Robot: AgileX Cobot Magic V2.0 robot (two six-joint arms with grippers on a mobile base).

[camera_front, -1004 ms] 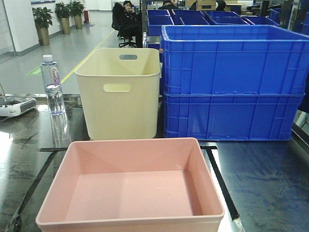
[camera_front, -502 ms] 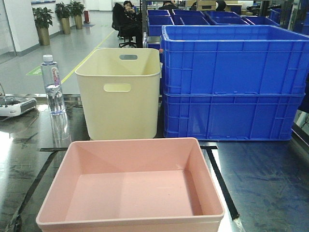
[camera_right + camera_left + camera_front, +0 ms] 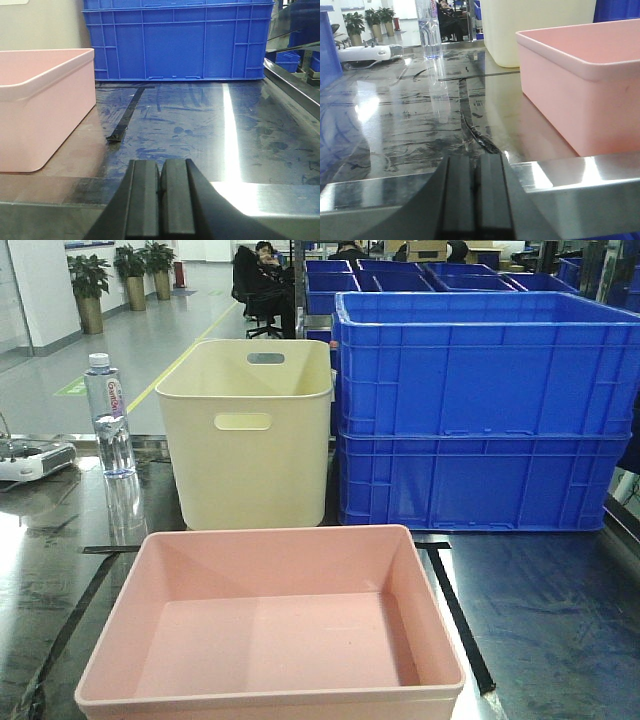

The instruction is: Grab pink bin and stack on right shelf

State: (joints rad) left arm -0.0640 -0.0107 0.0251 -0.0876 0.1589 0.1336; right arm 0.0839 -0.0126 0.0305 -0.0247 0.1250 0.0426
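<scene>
Pink bin (image 3: 270, 625) unmoved since before — both arms' fingers (image 3: 475, 192) (image 3: 160, 197) pressed together, empty.

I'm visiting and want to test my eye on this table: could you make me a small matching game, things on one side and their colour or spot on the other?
Things:
1. pink bin
2. cream bin
3. blue crates
4. water bottle

Descriptions:
A. stacked one on the other, back right
B. clear, standing upright at the left
C. nearest the front camera, empty, inside the black tape lines
D. tall, with handle slots, just behind the shallow bin

Pairs: 1-C, 2-D, 3-A, 4-B
</scene>
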